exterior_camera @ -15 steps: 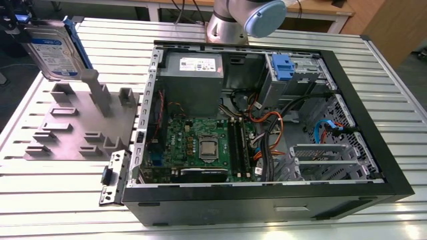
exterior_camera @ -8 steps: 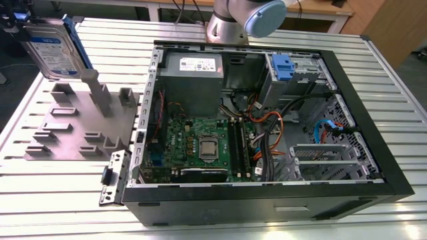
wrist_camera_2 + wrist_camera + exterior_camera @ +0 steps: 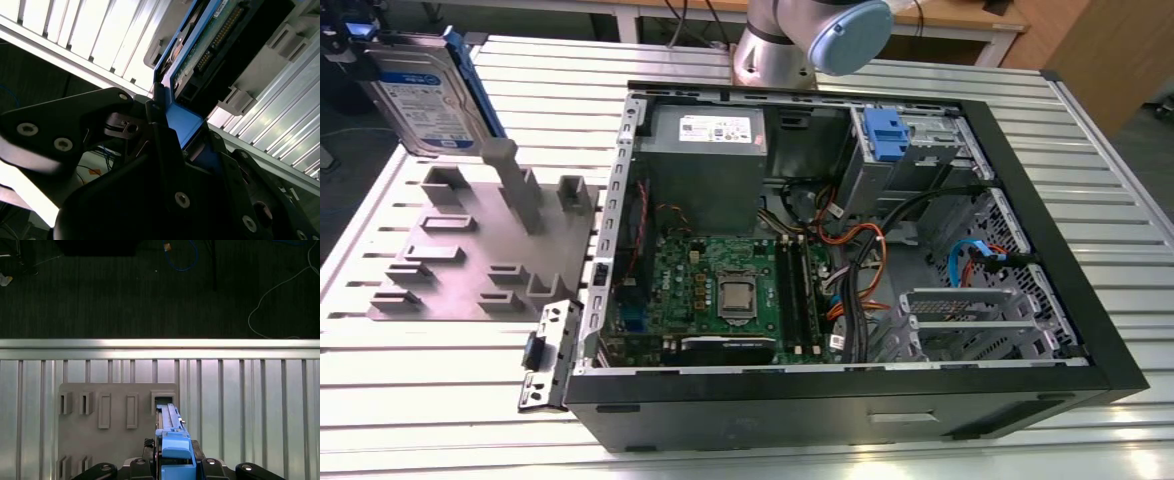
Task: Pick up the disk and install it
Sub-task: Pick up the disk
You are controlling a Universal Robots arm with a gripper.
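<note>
The disk (image 3: 427, 95) hangs upright, label facing the exterior view, above the far corner of the table at the exterior view's left, so the pick-up half of the task looks done and the install half not yet begun.

The slatted aluminium table (image 3: 440, 400) carries everything. On it lies the open computer case (image 3: 854, 410), side panel off, with the power supply (image 3: 707, 150) and motherboard (image 3: 720, 280) exposed. Beside the case, toward the exterior view's left, sits a grey fixture plate (image 3: 467, 250) with several upright holders. In the first wrist view, 1 empty slot (image 3: 164, 401) of that plate lies directly beyond the disk's far edge, and the disk appears to be clear of it, though I cannot be sure of the gap.

The end effector (image 3: 186, 131) is closed on the disk's blue carrier frame, its 2 black fingers (image 3: 159, 125) pressed against either side of the blue plastic, with the circuit-board face turned toward the second wrist view.

Inside the case, at its far corner, a drive bay (image 3: 927, 150) holds a bare blue bracket (image 3: 887, 135). The disk is well apart from that bay. By my judgement, seating it calls for squaring the carrier with the bay's opening and keeping clear of the loose cables (image 3: 854, 250) nearby.
</note>
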